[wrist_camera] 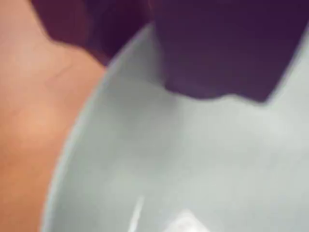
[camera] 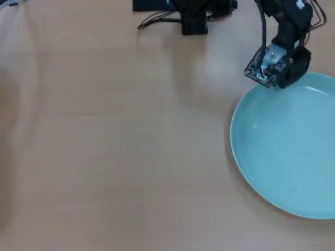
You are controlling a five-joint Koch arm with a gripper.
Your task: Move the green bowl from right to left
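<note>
Mint green bowl [camera: 288, 146] at overhead right; end effector [camera: 280, 78] over far rim, jaw state unclear.

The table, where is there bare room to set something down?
In the overhead view the wooden table is bare left of the green bowl. It is crowded top right, where the gripper meets the bowl's rim, near the arm's base.

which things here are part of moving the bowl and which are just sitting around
Part of the job:
- green bowl, at the right of the overhead view, on the wooden table
- gripper, at the bowl's upper rim; whether it is open or shut cannot be told

Just sitting around:
- black arm base at the table's top edge
- loose cables beside that base
</note>
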